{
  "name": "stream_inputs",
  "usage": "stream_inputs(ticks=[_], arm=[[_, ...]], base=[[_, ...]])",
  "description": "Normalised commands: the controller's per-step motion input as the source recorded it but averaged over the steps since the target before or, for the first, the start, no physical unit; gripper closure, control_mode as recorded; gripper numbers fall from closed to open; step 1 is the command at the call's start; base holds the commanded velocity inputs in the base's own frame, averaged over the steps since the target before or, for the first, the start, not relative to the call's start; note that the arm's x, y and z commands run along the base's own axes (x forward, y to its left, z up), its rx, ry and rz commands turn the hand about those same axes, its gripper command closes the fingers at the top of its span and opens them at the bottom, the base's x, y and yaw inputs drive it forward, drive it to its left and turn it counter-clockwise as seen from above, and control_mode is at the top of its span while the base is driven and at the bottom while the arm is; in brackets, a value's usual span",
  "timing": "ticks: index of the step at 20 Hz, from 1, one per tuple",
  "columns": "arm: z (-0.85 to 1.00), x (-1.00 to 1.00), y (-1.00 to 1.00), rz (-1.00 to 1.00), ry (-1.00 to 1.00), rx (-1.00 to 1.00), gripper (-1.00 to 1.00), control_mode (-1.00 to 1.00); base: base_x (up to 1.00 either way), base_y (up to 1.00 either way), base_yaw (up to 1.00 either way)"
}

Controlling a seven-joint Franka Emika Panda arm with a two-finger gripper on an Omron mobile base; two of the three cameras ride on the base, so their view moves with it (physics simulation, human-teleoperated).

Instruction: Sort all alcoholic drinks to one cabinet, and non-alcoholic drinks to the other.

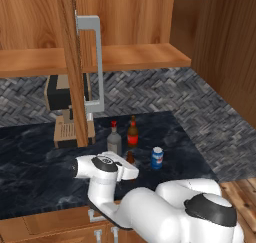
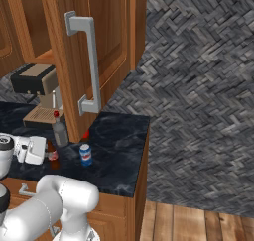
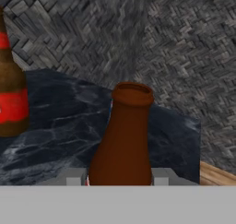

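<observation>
The small dark cola bottle (image 3: pixel 123 140) stands on the black counter (image 1: pixel 40 157), and my gripper (image 3: pixel 117 178) is shut on it, one finger pad (image 3: pixel 73 177) pressed against each side. From the left base the cola bottle (image 1: pixel 130 157) peeks out behind the white hand, with my gripper (image 1: pixel 129 166) low over the counter. The clear liquor bottle (image 1: pixel 114 139) with a red cap and the brown beer bottle (image 1: pixel 132 132) stand just behind. To the right sits the blue soda can (image 1: pixel 157 158). The beer bottle (image 3: pixel 11 94) shows at the hand view's left edge.
An open wooden cabinet door (image 1: pixel 74 62) with a grey handle (image 1: pixel 97 62) hangs over the counter's back. A coffee machine (image 1: pixel 65 112) stands behind it at the left. The counter's right edge (image 2: pixel 144 155) drops to a wooden floor.
</observation>
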Motion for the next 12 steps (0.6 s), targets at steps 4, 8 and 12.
stream_inputs(ticks=[4, 8, 12], arm=[[0.31, -0.08, 0.0, 0.05, 0.02, 0.0, 1.0, -1.0], [0.44, -0.12, 0.0, 0.11, 0.05, 0.0, 1.0, -1.0], [0.48, -0.12, -0.03, 0.15, 0.05, 0.0, 1.0, -1.0]], base=[[0.0, 0.0, 0.0], [0.0, 0.0, 0.0], [0.0, 0.0, 0.0]])
